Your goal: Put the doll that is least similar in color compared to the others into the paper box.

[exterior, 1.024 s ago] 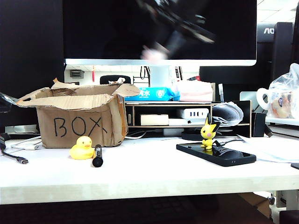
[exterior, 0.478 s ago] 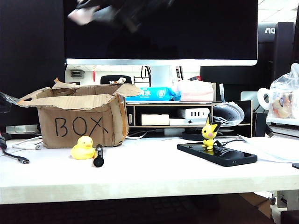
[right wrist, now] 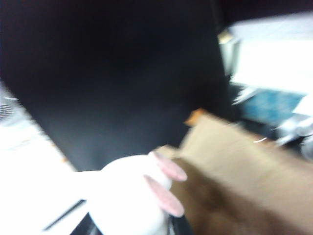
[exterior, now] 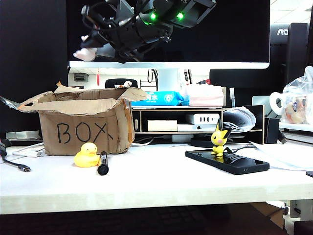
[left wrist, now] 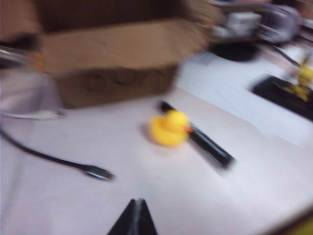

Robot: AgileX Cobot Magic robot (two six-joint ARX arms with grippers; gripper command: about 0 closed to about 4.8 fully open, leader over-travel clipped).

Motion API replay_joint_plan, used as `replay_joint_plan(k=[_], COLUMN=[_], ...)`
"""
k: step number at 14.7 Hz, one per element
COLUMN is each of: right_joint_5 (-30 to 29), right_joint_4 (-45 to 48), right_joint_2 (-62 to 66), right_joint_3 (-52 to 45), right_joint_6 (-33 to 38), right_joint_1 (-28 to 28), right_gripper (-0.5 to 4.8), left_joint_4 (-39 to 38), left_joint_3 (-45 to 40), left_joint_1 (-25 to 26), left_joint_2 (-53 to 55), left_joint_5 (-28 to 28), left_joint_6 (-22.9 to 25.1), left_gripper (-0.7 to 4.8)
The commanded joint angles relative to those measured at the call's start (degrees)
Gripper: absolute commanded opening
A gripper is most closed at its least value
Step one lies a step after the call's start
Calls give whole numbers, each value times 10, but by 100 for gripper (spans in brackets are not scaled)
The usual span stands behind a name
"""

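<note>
White table (exterior: 161, 183), near edge: yellow rubber duck (exterior: 86, 155) touching a black marker pen (exterior: 102, 163) at its 3 o'clock. Behind them, worn brown cardboard box (exterior: 83, 128) marked "BOX". High above it, my right gripper (exterior: 93, 49) clenches the small whitish-pink doll (exterior: 86, 52). My left gripper (left wrist: 135, 220) looks pressed together, holding nothing, low over the table.

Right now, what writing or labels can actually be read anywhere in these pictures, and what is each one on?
"BOX": handwritten in black marker on the front of the paper box.
"AO": white letters on a dark panel at the upper right, cut off by the picture's edge.
Blue tissue pack on the shelf: white characters, too small to read.
Left wrist view: marks on the box front are blurred past reading.
Right wrist view: no text shows.
</note>
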Motion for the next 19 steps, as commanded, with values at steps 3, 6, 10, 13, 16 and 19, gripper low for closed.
replay_joint_plan(k=[3,6,10,13,16,19], right_joint_5=[41,55,86,95,95,96], right_joint_4=[1,2,-6,2,1,-6], right_joint_2=[3,16,38,38,38,38], right_joint_3=[4,4,5,6,6,6], right_joint_6=[-67,-97,-101,-125,-125,-125], right_joint_1=[0,1,1,0,-1,0], right_gripper=[75,75,76,76,102,158], left_joint_4=[15,9,7,7,7,7], left_joint_3=[1,1,1,1,1,1], left_joint_1=[113,115,115,115,115,115], left_joint_2=[-86,-85,-85,-85,-85,-85], left_joint_5=[2,4,4,4,4,4], left_joint_6=[1,0,0,0,0,0], left_gripper=[-5,-5,-5,-5,-5,-5])
